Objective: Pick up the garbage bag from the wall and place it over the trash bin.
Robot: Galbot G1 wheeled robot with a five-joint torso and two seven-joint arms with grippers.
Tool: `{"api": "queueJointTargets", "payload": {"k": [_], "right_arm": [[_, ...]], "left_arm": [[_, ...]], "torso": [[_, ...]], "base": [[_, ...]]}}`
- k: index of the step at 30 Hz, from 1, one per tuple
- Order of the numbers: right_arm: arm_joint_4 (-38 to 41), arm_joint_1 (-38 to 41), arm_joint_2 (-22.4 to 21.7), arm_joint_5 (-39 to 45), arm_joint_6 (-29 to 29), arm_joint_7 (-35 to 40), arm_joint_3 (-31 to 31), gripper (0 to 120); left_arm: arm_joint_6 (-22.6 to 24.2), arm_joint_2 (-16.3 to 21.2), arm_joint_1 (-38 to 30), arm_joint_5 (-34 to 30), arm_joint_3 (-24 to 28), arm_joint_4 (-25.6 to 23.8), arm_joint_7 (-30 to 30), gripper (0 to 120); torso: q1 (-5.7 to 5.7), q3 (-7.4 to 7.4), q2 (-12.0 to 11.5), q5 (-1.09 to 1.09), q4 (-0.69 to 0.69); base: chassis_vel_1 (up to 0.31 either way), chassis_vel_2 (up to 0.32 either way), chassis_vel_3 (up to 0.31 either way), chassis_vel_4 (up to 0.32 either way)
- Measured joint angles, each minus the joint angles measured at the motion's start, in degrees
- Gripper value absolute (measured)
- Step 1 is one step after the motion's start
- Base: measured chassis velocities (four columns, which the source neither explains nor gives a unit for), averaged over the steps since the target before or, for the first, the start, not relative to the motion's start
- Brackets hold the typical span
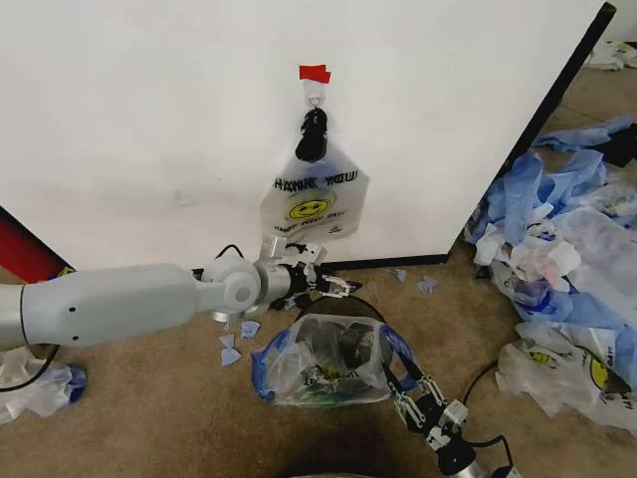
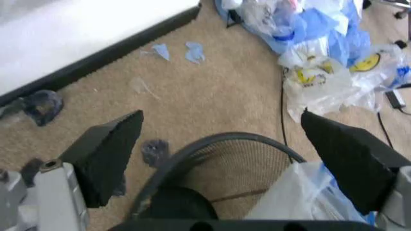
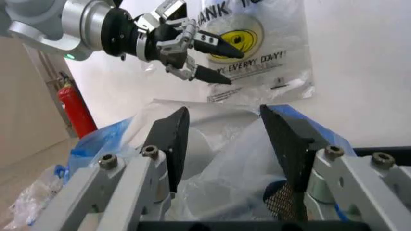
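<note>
The see-through garbage bag (image 1: 318, 363) with blue handles lies draped over the black mesh trash bin (image 1: 343, 307) on the carpet below the wall (image 1: 149, 119). My left gripper (image 1: 333, 287) hovers open just above the bin's far rim (image 2: 218, 142), with bag plastic (image 2: 301, 192) below one finger; the right wrist view shows it (image 3: 212, 60) with its fingers spread. My right gripper (image 1: 403, 376) sits open at the bin's near right side by a blue handle, its fingers (image 3: 173, 139) apart before the bag (image 3: 224, 159) and the bin's mesh (image 3: 282, 202).
A whiter THANK YOU smiley bag (image 1: 314, 204) hangs from a black clip (image 1: 312, 134) under red tape (image 1: 315, 73). A heap of blue and white bags (image 1: 567, 249) crowds the right. Blue scraps (image 1: 234, 344) and a cable (image 1: 478, 383) lie on the carpet.
</note>
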Motion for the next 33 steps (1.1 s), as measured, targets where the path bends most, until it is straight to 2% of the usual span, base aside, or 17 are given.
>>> {"api": "queueJointTargets", "payload": {"k": [6, 11, 15, 24, 25, 26, 27, 28, 29, 31, 33], "right_arm": [[0.01, 0.57, -0.87, 0.77, -0.21, 0.02, -0.15, 43], [0.02, 0.92, -1.57, 1.39, -0.63, 0.15, -0.33, 43], [1.23, 0.33, -3.97, 1.37, -1.69, 1.84, -0.18, 42], [2.31, -0.25, -5.41, 1.36, -2.37, 3.54, -0.11, 42], [2.66, -0.36, -6.06, 1.48, -2.78, 4.7, -0.31, 42], [2.93, -0.44, -6.83, 1.65, -3.07, 5.75, -0.41, 42], [3.22, -0.43, -7.63, 2.04, -3.45, 7.35, -0.44, 38], [3.32, -0.45, -7.7, 2.1, -3.52, 7.63, -0.44, 36], [3.36, -0.65, -7.79, 2.11, -3.54, 7.77, -0.37, 35], [3.37, -0.75, -7.79, 2.11, -3.54, 7.78, -0.33, 34], [3.37, -0.81, -7.58, 2.1, -3.53, 7.79, -0.2, 33]], "left_arm": [[0.27, -0.07, -1.28, -0.07, 2.62, -1.47, -0.18, 97], [0.41, 0.29, -3.23, 1.96, 6.27, -1.63, 0.41, 97], [0.4, 0.44, -6.86, 5.46, 10.9, -0.75, 2.0, 97], [0.14, 0.35, -8.68, 7.8, 12.75, 0.34, 3.7, 97], [-0.34, -0.11, -8.94, 9.63, 13.52, 1.79, 5.45, 97], [-0.69, -0.4, -8.96, 10.75, 13.96, 3.21, 6.38, 97], [-1.48, -0.74, -8.28, 13.33, 14.31, 6.62, 8.01, 97], [-1.69, -0.97, -7.7, 14.24, 14.3, 7.62, 8.89, 97], [-1.88, -1.11, -7.03, 14.97, 14.3, 8.62, 9.51, 96], [-1.93, -1.16, -6.77, 15.27, 14.3, 9.09, 9.75, 96], [-1.97, -1.49, -6.45, 15.53, 14.38, 9.66, 10.15, 96]], "torso": [[0.0, 0.0, 0.0, 0.0, 0.0], [0.0, 0.0, 0.0, 0.0, 0.01], [0.0, 0.0, 0.0, -0.02, 0.01], [0.0, 0.0, 0.0, 0.01, 0.0], [0.0, -0.01, 0.01, 0.06, 0.0], [-0.01, 0.0, 0.01, 0.01, 0.0], [0.01, 0.01, 0.0, -0.03, -0.01], [0.01, 0.0, 0.0, 0.05, 0.01], [0.0, 0.01, 0.0, -0.06, 0.01], [0.0, 0.0, 0.0, -0.06, -0.02], [0.0, 0.0, 0.0, 0.04, 0.02]], "base": [[0.0, 0.0, 0.0, 0.0], [0.0, 0.0, 0.0, 0.0], [0.0, 0.0, 0.0, 0.0], [0.0, 0.0, 0.0, 0.0], [0.0, 0.0, 0.0, 0.0], [0.0, 0.0, 0.0, 0.0], [0.0, 0.0, 0.0, 0.0], [0.0, 0.0, 0.0, 0.0], [0.0, 0.0, 0.0, 0.0], [0.0, 0.0, 0.0, 0.0], [0.0, 0.0, 0.0, 0.0]]}}
